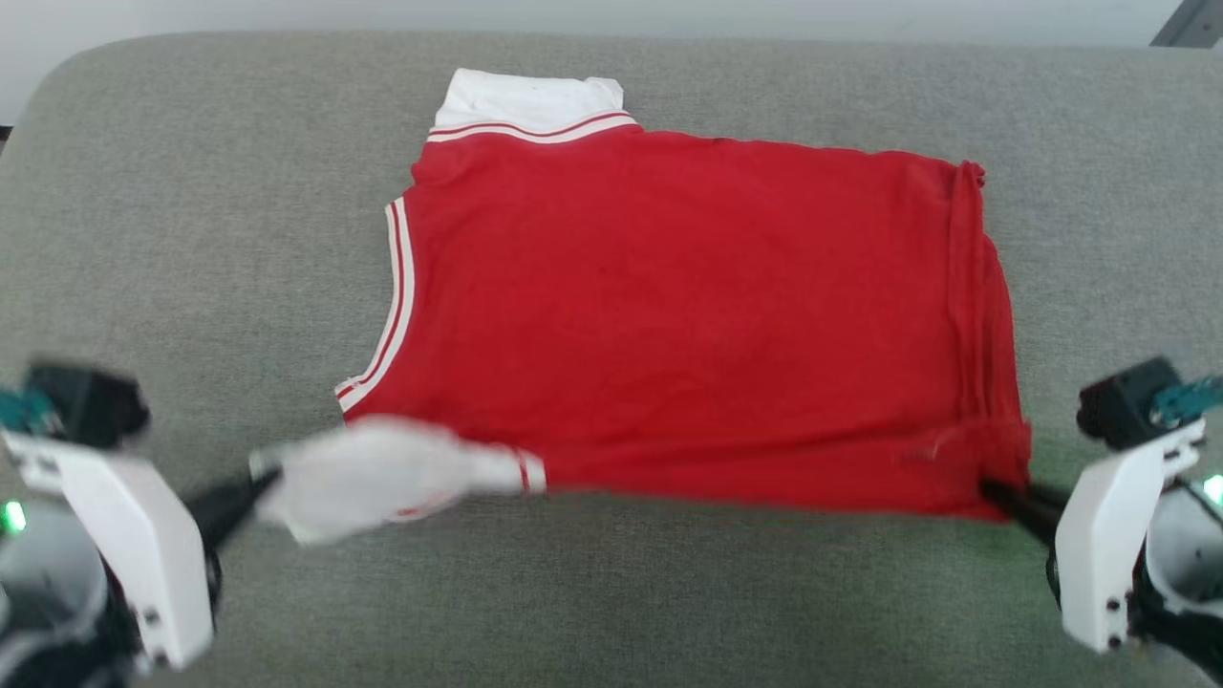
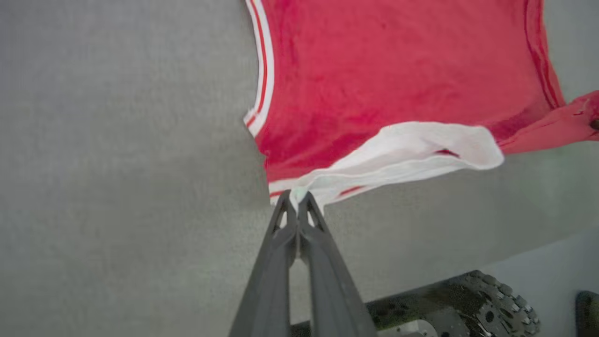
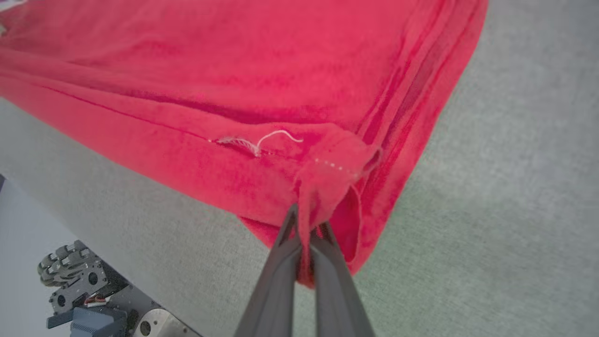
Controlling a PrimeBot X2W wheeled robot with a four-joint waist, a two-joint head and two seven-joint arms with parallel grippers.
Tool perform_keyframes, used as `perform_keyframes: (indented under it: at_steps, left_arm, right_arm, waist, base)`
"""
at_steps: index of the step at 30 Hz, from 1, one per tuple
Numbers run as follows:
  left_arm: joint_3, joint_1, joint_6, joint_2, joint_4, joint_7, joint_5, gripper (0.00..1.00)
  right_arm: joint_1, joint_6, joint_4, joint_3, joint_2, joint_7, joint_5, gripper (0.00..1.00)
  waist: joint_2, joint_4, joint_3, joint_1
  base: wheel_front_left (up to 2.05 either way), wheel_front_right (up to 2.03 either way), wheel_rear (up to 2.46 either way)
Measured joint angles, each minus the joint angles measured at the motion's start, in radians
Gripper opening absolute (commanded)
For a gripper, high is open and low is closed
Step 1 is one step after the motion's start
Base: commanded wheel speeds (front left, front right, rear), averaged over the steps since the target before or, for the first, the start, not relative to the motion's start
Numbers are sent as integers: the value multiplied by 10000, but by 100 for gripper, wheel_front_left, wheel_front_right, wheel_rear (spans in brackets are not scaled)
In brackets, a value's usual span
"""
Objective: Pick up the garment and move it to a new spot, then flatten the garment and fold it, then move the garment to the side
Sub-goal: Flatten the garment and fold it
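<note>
Red garment lies spread on grey counter, near edge lifted. Left pincer is closed tight on the white sleeve end, right pincer closed tight on the red hem corner.

Each arm is clad in a white, wedge-shaped shell that is fastened with small dark screws and topped by a black block with a teal part beside it. Green lights are seen low on both wrists. The left hand and the right hand are each made of two long, dark grey, tapering fingers, pierced by triangular openings near the tips. The base is fitted with a grey metal wheel ringed with small rollers.
</note>
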Motion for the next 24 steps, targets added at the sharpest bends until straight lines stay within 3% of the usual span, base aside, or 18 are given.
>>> perform_keyframes:
  at_steps: [4, 7, 13, 24]
  left_arm:
    - [343, -1047, -286, -63, 376, 424, 871, 0]
    - [491, -1810, -550, -523, 1047, 821, 1354, 0]
    - [491, -3137, -1490, -1996, 3448, 1383, 1975, 0]
    - [-77, -4312, -3478, -4870, 8514, 1964, 2138, 0]
  right_arm:
    - [-657, 0, -171, -267, 481, -4, -583, 0]
    - [-1400, 0, 128, -341, 874, -190, -976, 0]
    - [-3174, 0, 1590, 10, 1294, -1018, -1831, 0]
    - [-5457, 2, 5520, 466, 2107, -2330, -2853, 0]
  waist:
    - [0, -113, 100, 0]
    - [0, -203, 239, 0]
    - [0, -369, 599, 0]
    - [0, -557, 1228, 0]
  base:
    - [0, 0, 0]
    - [0, 0, 0]
    - [0, 0, 0]
    - [0, 0, 0]
